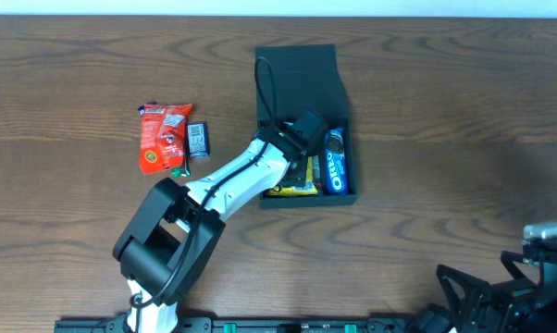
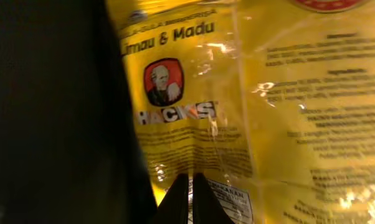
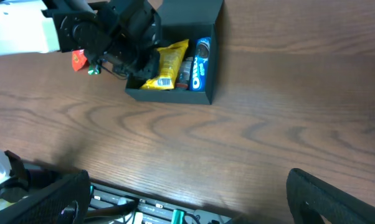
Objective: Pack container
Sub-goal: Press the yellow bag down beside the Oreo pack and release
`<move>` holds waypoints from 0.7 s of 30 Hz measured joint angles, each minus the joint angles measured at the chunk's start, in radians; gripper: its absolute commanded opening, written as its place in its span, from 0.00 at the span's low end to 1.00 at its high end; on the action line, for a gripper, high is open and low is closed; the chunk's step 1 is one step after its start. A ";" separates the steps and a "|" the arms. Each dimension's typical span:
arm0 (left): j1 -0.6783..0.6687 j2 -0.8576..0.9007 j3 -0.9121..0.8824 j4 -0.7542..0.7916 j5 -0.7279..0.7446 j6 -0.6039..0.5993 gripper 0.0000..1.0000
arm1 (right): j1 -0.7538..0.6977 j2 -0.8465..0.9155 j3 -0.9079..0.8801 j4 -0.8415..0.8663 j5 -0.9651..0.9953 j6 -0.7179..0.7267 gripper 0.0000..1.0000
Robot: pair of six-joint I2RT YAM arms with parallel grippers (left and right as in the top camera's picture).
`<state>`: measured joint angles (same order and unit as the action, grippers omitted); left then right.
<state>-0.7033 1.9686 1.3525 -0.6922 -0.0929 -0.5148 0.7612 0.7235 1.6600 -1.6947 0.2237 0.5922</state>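
The dark box (image 1: 302, 69) stands open at the table's middle, flap lid up at its far side; it also shows in the right wrist view (image 3: 209, 59). Inside lie a yellow Hacks packet (image 1: 292, 189) and a blue Oreo pack (image 1: 336, 166). My left gripper (image 2: 186, 180) reaches down into the box, its fingers closed to a thin slit, against the face of the yellow packet (image 2: 194, 93), which fills its view. My right gripper (image 3: 187, 193) is open and empty, high over the table's near right edge.
A red snack bag (image 1: 163, 137) and a small dark packet (image 1: 198, 139) lie on the wood left of the box. The box's dark inner wall (image 2: 50, 112) is close on the left gripper's left side.
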 measured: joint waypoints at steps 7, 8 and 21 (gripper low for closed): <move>0.000 -0.017 0.000 0.001 -0.035 0.000 0.06 | 0.000 0.000 0.000 0.000 0.000 0.000 0.99; 0.000 -0.029 0.000 0.009 -0.039 0.001 0.06 | 0.000 0.000 0.000 0.000 0.000 0.000 0.99; -0.005 -0.146 0.007 0.162 0.136 0.024 0.06 | 0.000 0.000 0.000 0.000 0.000 0.000 0.99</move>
<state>-0.7082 1.8229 1.3598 -0.5304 0.0429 -0.4911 0.7612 0.7235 1.6600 -1.6947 0.2234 0.5919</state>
